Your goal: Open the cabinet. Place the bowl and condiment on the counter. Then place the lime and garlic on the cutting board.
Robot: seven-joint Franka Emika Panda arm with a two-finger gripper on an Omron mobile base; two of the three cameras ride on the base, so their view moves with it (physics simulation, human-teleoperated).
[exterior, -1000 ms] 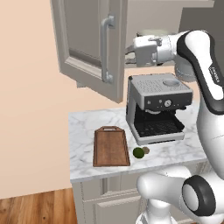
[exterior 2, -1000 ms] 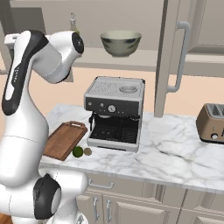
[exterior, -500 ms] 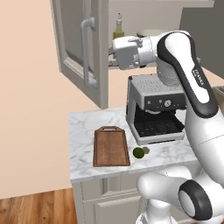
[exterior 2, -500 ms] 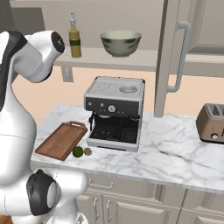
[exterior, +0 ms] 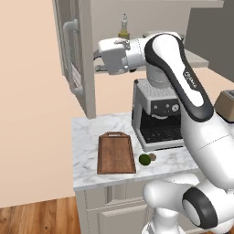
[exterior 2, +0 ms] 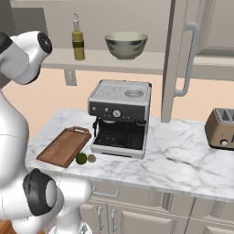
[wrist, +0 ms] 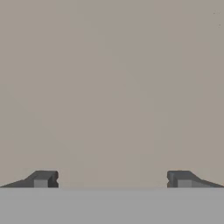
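Observation:
The cabinet stands open, its left door [exterior: 75, 64] swung far out and its right door [exterior 2: 183, 59] also ajar. On the shelf inside are the yellow-olive condiment bottle [exterior 2: 78, 39] and the grey-olive bowl [exterior 2: 126, 45]. My gripper [exterior: 97, 61] is open and empty, close against the inner face of the left door; in the hand view its fingertips [wrist: 41, 179] stand wide apart before a plain grey-beige surface. The dark cutting board [exterior: 115, 153] lies bare on the marble counter [exterior 2: 183, 151]. The lime [exterior: 144, 159] and the garlic [exterior: 152, 157] rest on the counter just right of the board.
A coffee machine [exterior 2: 121, 116] stands on the counter under the shelf, right of the board. A toaster [exterior 2: 221, 128] sits at the counter's far right. My arm reaches across in front of the shelf, above the coffee machine.
The left door has swung much further out, pushed leftward by my hand. The arm moved left with it, uncovering the condiment bottle on the shelf.

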